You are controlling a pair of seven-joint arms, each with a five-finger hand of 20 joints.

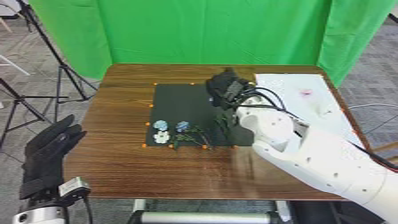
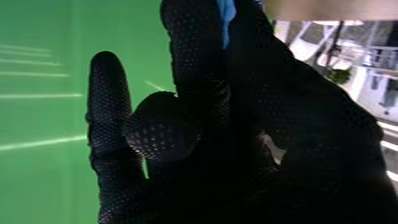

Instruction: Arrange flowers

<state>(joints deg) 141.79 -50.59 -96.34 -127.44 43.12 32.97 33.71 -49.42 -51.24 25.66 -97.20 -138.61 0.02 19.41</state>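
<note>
head view: brown tabletop (image 1: 111,165) with a dark mat (image 1: 178,102) lying on it, small orange markers (image 1: 144,145) along the mat's edges. two blue flowers (image 1: 160,125) and a white flower (image 1: 162,137) are on the near left part of the mat; the white one is just nearer the robot than the left blue one. green stems (image 1: 198,133) lie beside them, toward the right arm. more greenery (image 1: 222,121) hangs from the right hand, over the mat.

right hand (image 1: 229,87): over the far right part of the mat. right wrist view: its fingers (image 2: 107,100) are mostly straight, hand largely open, one digit bent inward. a narrow blue strip (image 2: 227,17) is seen between fingers; cannot tell what it is.

left hand (image 1: 46,157): beside the tabletop's left edge, fingers extended and relaxed, nothing seen in its hold.

surroundings: white board (image 1: 289,107) on the right part of the tabletop, with a small pink patch (image 1: 306,93) on it. green curtain (image 1: 213,30) beyond the far edge. black stand (image 1: 60,65) on the floor at left.
</note>
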